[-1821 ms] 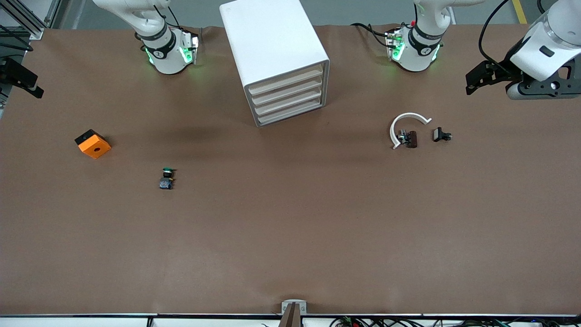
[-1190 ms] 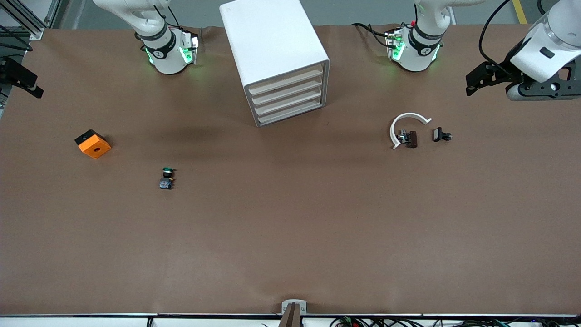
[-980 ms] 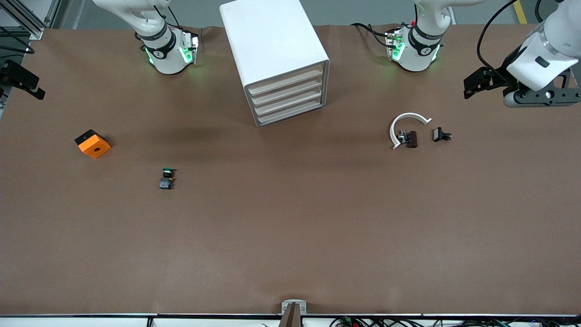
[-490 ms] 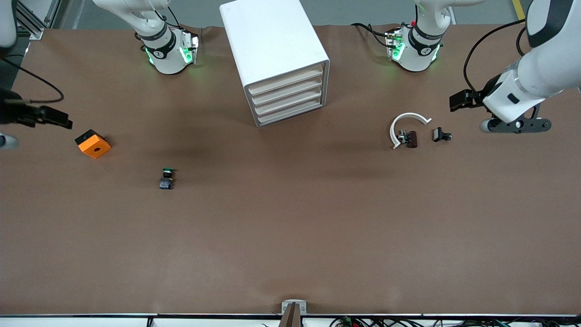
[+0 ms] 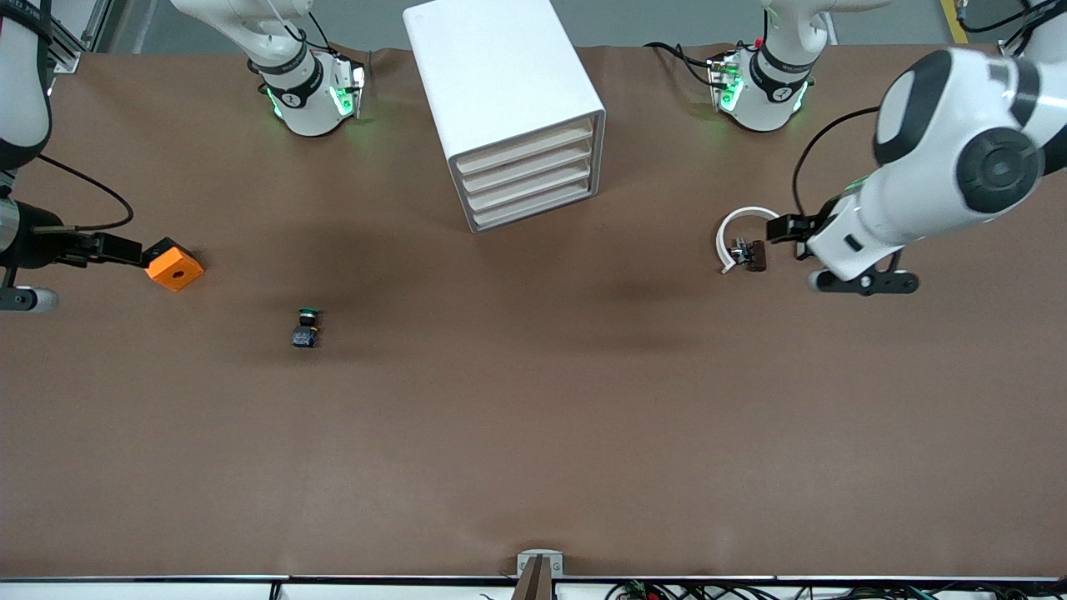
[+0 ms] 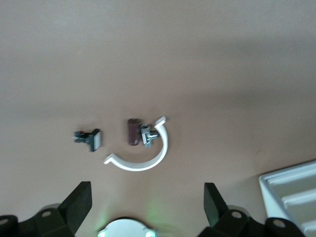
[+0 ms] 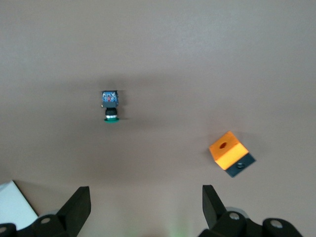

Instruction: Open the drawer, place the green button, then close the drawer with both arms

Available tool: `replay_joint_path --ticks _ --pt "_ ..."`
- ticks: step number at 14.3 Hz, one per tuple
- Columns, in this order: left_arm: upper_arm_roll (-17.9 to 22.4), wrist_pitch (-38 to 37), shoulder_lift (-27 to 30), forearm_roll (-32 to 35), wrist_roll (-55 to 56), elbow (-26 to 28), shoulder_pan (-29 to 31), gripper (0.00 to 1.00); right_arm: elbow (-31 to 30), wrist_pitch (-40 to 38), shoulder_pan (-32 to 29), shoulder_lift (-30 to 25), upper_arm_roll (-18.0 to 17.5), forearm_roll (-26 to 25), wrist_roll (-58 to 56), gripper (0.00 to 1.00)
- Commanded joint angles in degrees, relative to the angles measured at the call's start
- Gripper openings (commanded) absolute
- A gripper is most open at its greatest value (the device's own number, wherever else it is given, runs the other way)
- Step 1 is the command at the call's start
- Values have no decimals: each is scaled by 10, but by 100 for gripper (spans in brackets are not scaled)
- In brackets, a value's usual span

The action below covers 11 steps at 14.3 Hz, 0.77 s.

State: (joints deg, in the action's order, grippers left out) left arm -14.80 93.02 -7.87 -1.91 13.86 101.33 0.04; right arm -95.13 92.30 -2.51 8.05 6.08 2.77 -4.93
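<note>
The white cabinet point(image 5: 500, 92) stands between the arms' bases, its four drawers point(image 5: 528, 178) all shut. The button point(image 5: 306, 327), green cap and dark body, lies on the table nearer the front camera, toward the right arm's end; it also shows in the right wrist view point(image 7: 110, 104). My right gripper point(image 5: 112, 247) is open and empty, over the table beside the orange cube point(image 5: 173, 265). My left gripper point(image 5: 785, 227) is open and empty, over the small black parts by the white arc point(image 5: 740, 225). Both open grippers show in their wrist views point(image 6: 147, 207) point(image 7: 146, 205).
The orange cube with a hole point(image 7: 231, 154) lies toward the right arm's end. A white curved arc point(image 6: 143, 155) with a dark brown part point(image 6: 133, 132) and a small black part point(image 6: 89, 139) lie toward the left arm's end. A cabinet corner point(image 6: 291, 192) shows.
Both arms have swung in from the table's ends. My left gripper moved toward the white arc, my right gripper toward the orange cube. The button and the cabinet have not moved.
</note>
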Motion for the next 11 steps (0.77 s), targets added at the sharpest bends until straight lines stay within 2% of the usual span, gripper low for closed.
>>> replay_joint_path --ticks 1,4,7,11 --pt "-30 33 -35 -8 60 -3 1 100 -80 79 -16 -5 -6 20 13 100" --pt "-61 60 -69 -8 135 -8 0 100 -139 156 -5 -5 -10 20 13 100" --pt "-87 80 -96 -8 215 -13 -8 100 -185 227 42 -4 -10 18 71 100" --pt "-88 85 -167 -7 377 -64 -64 100 -258 376 89 16 -10 17 113 100"
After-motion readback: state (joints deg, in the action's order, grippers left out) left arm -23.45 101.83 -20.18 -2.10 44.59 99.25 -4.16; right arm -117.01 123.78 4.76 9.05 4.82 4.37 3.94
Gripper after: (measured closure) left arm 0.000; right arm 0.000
